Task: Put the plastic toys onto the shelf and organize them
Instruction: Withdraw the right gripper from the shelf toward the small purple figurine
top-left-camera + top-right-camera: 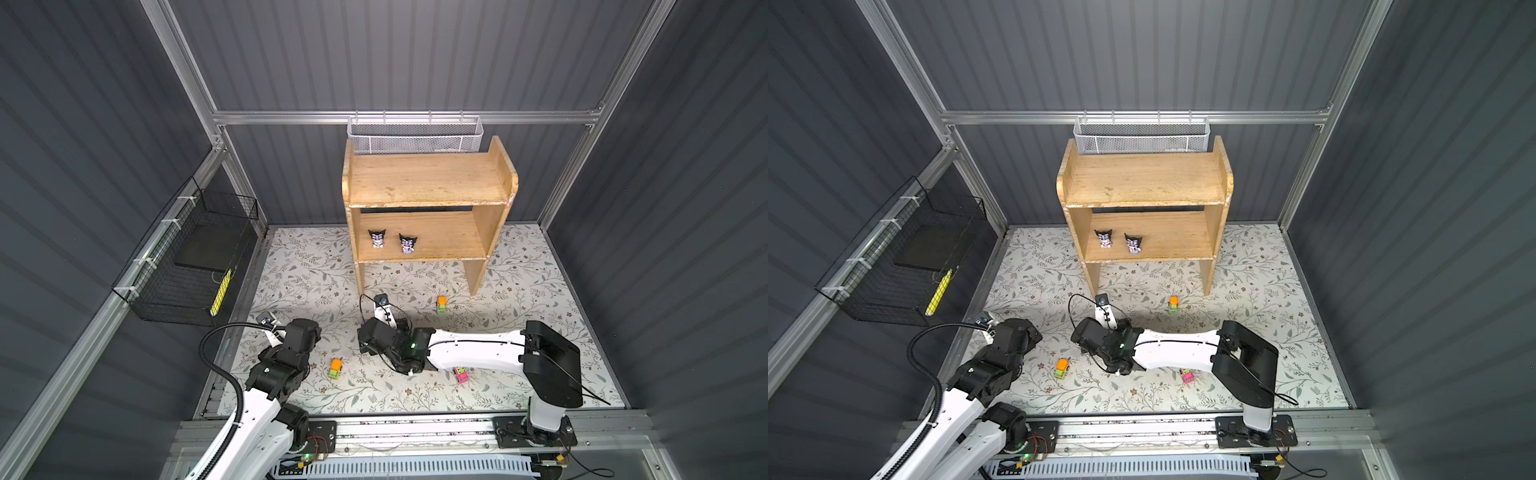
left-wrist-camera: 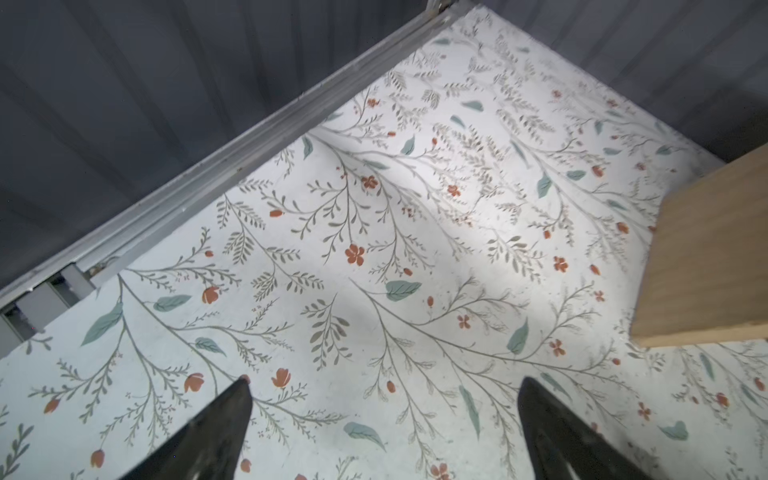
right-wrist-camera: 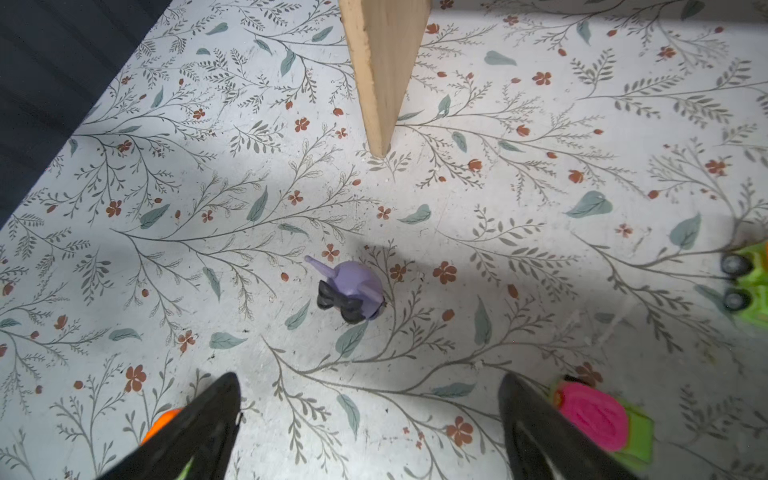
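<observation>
The right fingers (image 3: pixel 216 415) stand wide apart and hold nothing, above the bench (image 3: pixel 540 257). Only the right wrist view shows the lilac figurine (image 3: pixel 351 291). It is in the middle of the frame, ahead of the fingers and apart from them, on the bench before a leg of the shelf (image 3: pixel 382 75). In both top views the right arm covers it. It has a lilac head with pointed ears and a black bow; I cannot tell if it stands or lies.

An orange car (image 3: pixel 164 422) shows partly behind one finger at the lower left. A pink car (image 3: pixel 594 415) on a green base is just beside the other finger at the lower right. A green car (image 3: pixel 748 282) is cut by the right edge.

The left fingers (image 2: pixel 224 419) are also wide open and empty, above the bench.

Only the top views show a second figurine (image 1: pixel 377 239) and a third figurine (image 1: pixel 407 243), upright side by side at the left of the shelf's lower tier.

The bench has a white cover with leaves and small red flowers. Grey ribbed walls (image 1: pixel 415 54) stand around it. A black wire basket (image 1: pixel 187 266) hangs at the left and a white mesh basket (image 1: pixel 415 135) is behind the shelf.
</observation>
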Controlling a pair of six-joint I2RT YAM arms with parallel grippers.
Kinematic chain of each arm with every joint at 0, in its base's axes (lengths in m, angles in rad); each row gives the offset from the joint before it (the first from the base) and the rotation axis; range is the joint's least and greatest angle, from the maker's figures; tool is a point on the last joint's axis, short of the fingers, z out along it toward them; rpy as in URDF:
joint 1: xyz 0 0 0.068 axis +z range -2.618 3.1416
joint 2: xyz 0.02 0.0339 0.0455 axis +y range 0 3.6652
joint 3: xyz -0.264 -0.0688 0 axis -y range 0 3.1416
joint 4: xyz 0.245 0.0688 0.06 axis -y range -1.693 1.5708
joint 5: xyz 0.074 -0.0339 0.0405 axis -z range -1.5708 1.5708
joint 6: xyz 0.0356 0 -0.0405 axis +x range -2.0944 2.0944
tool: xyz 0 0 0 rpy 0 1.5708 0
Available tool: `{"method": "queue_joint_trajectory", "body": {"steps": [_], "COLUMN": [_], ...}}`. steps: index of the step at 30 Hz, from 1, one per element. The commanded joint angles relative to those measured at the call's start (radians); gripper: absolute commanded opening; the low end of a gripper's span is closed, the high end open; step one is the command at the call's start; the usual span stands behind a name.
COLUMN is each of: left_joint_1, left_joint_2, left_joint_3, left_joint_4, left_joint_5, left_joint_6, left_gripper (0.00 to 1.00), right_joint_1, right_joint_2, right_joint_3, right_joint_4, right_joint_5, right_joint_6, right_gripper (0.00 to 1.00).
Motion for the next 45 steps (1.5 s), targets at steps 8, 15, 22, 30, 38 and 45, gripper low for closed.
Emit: {"method": "queue_joint_trajectory", "body": {"steps": [8,15,22,30,38,45], "left_joint_1": [0.084,0.089,0.089,0.089,0.089,0.088], "left_joint_2": [-0.062,-0.089,-0.114,-0.118,-0.126,-0.151], "left_joint_3": [-0.053,-0.045,-0.048,-0.049,-0.048,-0.054], "left_joint_4": [0.049,0.022,0.015,0.02,0.023,0.017], "left_joint_5": [0.145,0.133,0.121,0.13,0.137,0.131], "left_joint_6": [0.053,0.061,0.05,0.056,0.058,0.059], "left_gripper": [1.0,1.0,1.0,1.0,1.0,1.0], "right_joint_1": [-0.027,-0.035,-0.046,-0.055,-0.057,-0.056], "right_joint_2": [0.101,0.176,0.234,0.285,0.326,0.339], "right_joint_3": [0.074,0.149,0.21,0.25,0.286,0.279], "right_joint_4": [0.009,-0.001,-0.022,-0.033,-0.047,-0.035], "right_joint_5": [-0.006,-0.019,-0.027,-0.037,-0.021,0.013], "right_joint_6": [-0.031,-0.044,-0.04,-0.034,-0.008,0.011], "right_gripper": [0.96,0.96,0.96,0.95,0.94,0.91]}}
